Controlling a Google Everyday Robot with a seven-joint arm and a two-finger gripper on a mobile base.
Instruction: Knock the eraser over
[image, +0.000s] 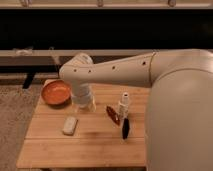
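Observation:
A white rectangular eraser (70, 125) lies flat on the wooden table (60, 150), left of its middle. My gripper (84, 103) hangs from the white arm (115, 70) just behind the eraser and slightly to its right, well above the table top. There is a wide gap between the gripper and the eraser. The wrist housing hides most of the gripper.
An orange bowl (55, 92) stands at the table's back left, next to the gripper. A small white bottle (123, 103) stands upright right of centre, with a reddish-brown object (112, 115) and a dark object (125, 128) close by. My arm's large shoulder covers the table's right side.

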